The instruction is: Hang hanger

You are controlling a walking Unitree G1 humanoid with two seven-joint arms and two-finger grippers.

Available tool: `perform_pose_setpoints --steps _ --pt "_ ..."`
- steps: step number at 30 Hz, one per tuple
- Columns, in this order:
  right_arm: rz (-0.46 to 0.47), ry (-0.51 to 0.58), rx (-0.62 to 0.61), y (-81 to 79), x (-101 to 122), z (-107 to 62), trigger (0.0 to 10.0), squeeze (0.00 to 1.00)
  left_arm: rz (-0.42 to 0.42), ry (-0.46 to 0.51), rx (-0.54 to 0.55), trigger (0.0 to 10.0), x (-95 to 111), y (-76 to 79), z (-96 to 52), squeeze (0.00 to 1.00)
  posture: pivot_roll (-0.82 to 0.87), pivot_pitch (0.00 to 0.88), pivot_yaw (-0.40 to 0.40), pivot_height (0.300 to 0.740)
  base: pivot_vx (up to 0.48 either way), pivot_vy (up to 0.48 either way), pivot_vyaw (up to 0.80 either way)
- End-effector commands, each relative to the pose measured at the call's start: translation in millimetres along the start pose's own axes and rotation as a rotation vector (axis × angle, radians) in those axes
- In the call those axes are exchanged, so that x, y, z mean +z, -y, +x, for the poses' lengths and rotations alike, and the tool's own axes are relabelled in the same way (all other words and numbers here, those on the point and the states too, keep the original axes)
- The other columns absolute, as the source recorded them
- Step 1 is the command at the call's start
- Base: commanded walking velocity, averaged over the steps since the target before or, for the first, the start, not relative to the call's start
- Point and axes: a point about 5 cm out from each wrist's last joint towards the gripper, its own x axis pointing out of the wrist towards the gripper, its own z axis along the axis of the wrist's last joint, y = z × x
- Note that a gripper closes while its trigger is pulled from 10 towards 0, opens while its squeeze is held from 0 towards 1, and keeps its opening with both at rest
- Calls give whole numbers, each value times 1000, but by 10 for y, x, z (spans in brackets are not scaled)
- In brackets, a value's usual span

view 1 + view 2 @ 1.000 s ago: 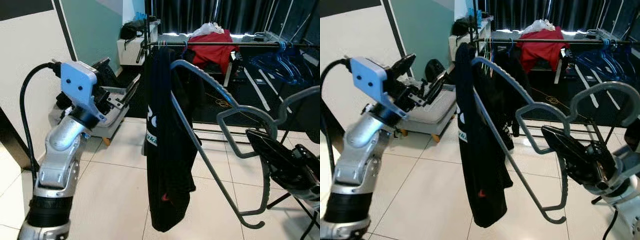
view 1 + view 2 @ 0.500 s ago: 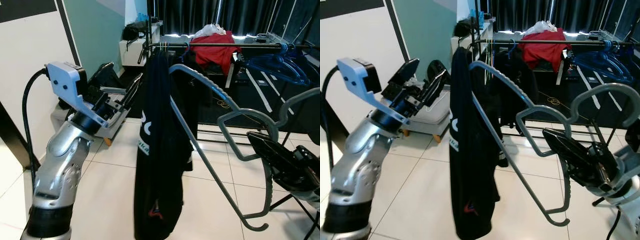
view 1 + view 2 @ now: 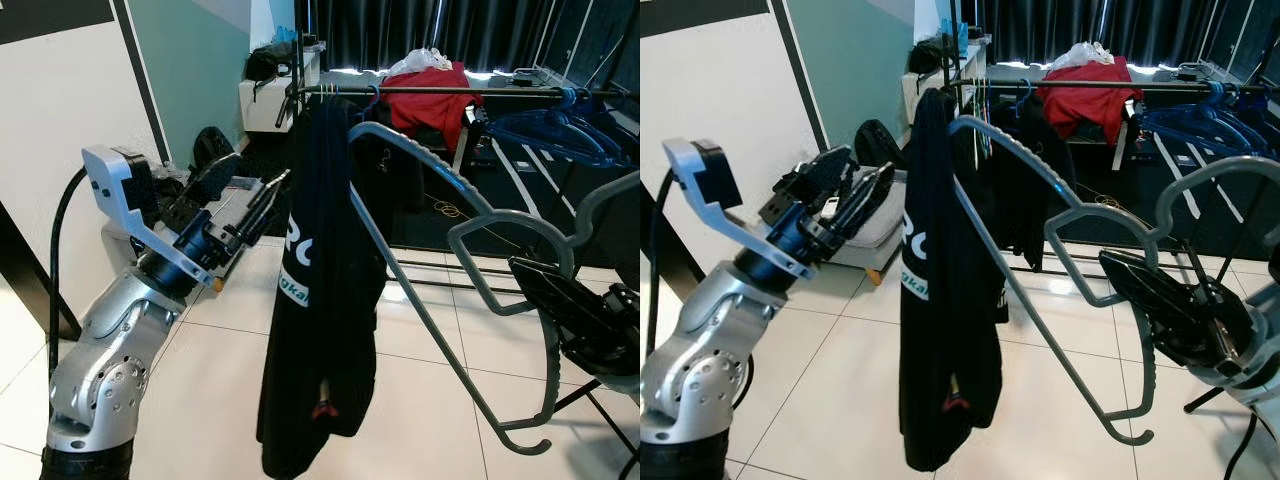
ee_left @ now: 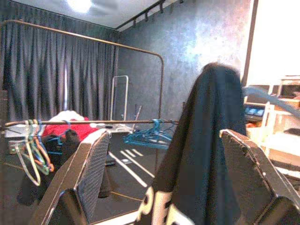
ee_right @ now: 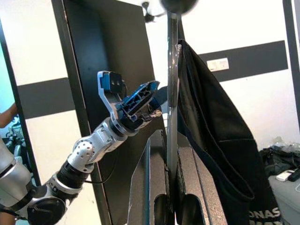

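A grey hanger is being held up in front of the robot by the right gripper, whose 2 black fingers are being kept clenched on the hanger's shoulder near the base of the hook, as the right wrist view shows. A black garment with white lettering is being carried on the far shoulder of the hanger and is draping down toward the tiled floor. The hanger's hook is being held beside the right gripper, well short of the clothes rail behind. The left gripper is being held raised just beside the garment, with its fingers spread apart and nothing grasped; in the left wrist view the garment is being framed between the 2 fingers. Behind the rail a red garment is lying, and on the rail blue hangers are being carried, against dark curtains.
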Motion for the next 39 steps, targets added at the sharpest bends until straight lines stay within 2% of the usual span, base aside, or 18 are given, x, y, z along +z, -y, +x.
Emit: perform_pose_setpoints --steps 1,8,15,16,17,19,20,26,38,39 --pt "-9 -7 33 -2 13 42 10000 0 -13 9 -3 10000 18 44 34 0 -58 0 -5 740 0 0 0" --pt "6 -17 57 9 -40 87 10000 0 -48 12 -11 10000 38 177 131 0 -52 0 -8 740 0 0 0" --pt "8 -21 59 10 -46 88 10000 0 -34 -29 25 9843 7 169 145 0 -53 0 -6 740 0 0 0" --pt "7 -21 58 10 -44 84 10000 0 -6 -48 30 7176 -9 164 146 0 -53 0 -5 740 0 0 0" --pt "6 -21 57 12 -44 82 10000 0 36 -71 30 3647 -24 163 144 0 -53 0 -4 740 0 0 0" --pt "6 -21 57 12 -44 82 10000 0 36 -71 30 3647 -24 163 144 0 -53 0 -4 740 0 0 0" --pt "6 -20 57 12 -47 81 10000 0 65 -85 33 0 -35 158 146 0 -54 0 -3 740 0 0 0" --pt "4 -19 56 14 -53 83 10000 0 118 -107 37 0 -48 148 157 0 -55 0 -2 740 0 0 0" --pt "-4 -25 43 26 -64 78 10000 0 142 -112 40 0 -33 146 164 0 -55 0 -3 740 0 0 0" --pt "-27 -37 -6 80 -85 72 10000 0 141 -98 30 0 -3 151 178 0 -55 0 -5 740 0 0 0"
